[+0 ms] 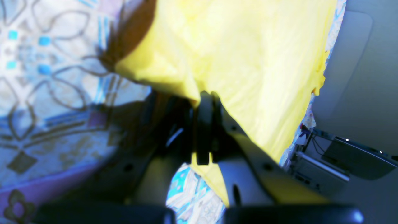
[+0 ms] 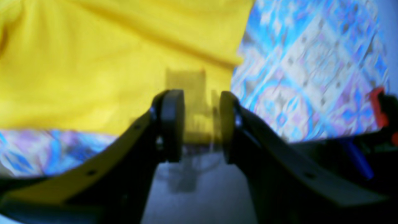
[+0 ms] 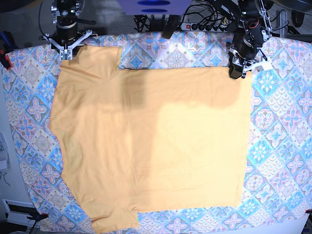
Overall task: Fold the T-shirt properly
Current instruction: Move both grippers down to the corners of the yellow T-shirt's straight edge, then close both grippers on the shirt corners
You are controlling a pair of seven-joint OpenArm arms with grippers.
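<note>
- Pinching the T-shirt point(image 3: 151, 146) hem corner, left gripper point(image 1: 203, 102) pressed together, arm low over the patterned tablecloth point(image 3: 278, 146).
- Right gripper point(image 2: 200, 105) spread at the sleeve; power strip point(image 3: 204, 24) behind.

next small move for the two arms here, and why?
Probably: close the right gripper on the sleeve edge before lifting anything. The left gripper is shut on the T-shirt at its near hem corner, but the right jaws stand apart with fabric only near them. The shirt lies flat, unfolded, on the tablecloth; a one-sided lift would likely skew it.
</note>
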